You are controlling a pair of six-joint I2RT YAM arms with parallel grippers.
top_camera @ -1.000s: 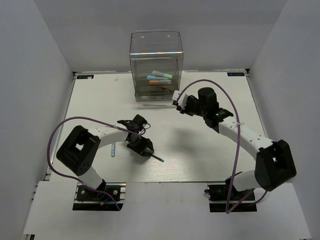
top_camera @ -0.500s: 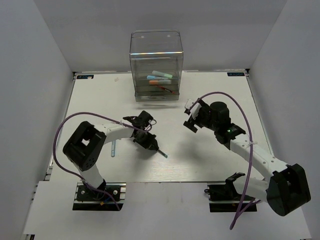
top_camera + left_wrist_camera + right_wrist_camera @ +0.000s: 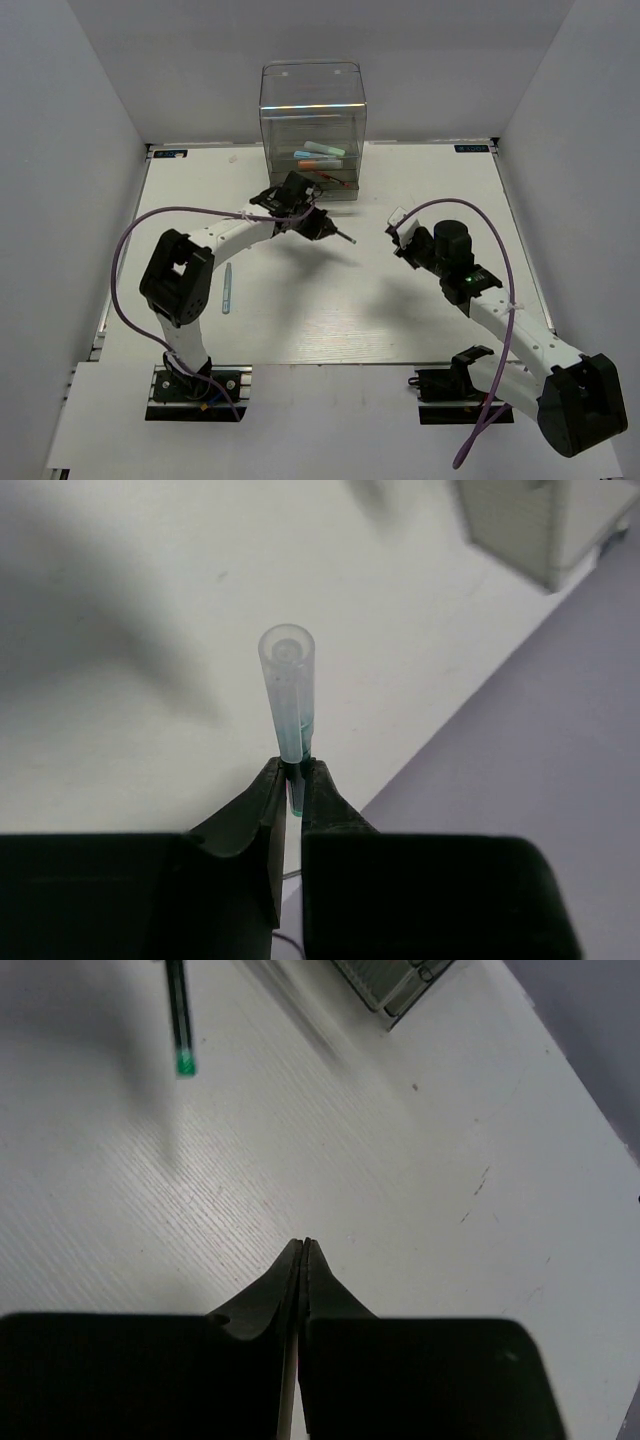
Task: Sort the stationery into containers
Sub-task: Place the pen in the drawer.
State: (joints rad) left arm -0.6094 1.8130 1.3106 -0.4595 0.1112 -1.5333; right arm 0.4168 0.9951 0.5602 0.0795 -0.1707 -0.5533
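White table (image 3: 440,190) boxed in by plain pale walls, seen from overhead; the clear cabinet (image 3: 312,110) stands at the top centre of the frame, against the back wall. Through its see-through front I count a mint pen, a light blue pen, an orange pen (image 3: 318,163) and a thin red pen (image 3: 332,178) lying inside; which drawer each one sits in I cannot tell; I judge that much of the sorting done.

My left gripper (image 3: 318,226) hangs just below the cabinet, near the middle of the frame; its fingers are clamped tight on a teal pen (image 3: 340,236), which pokes out toward the right of the picture, clear of the table; the left wrist camera shows the barrel pinched at one end and the cabinet's corner in the upper right of that view.

My right gripper (image 3: 398,232) sits right of centre, well apart from the cabinet; its fingers are pressed together with nothing between them, over bare table.

One pale blue pen (image 3: 227,288) lies on the table at the left of the frame, beside the left arm and well apart from the cabinet.

By my reckoning the job is past halfway; the teal pen has yet to go into a drawer; the pale blue one has yet to be picked up; I see no other loose pens, though an arm could be hiding one.
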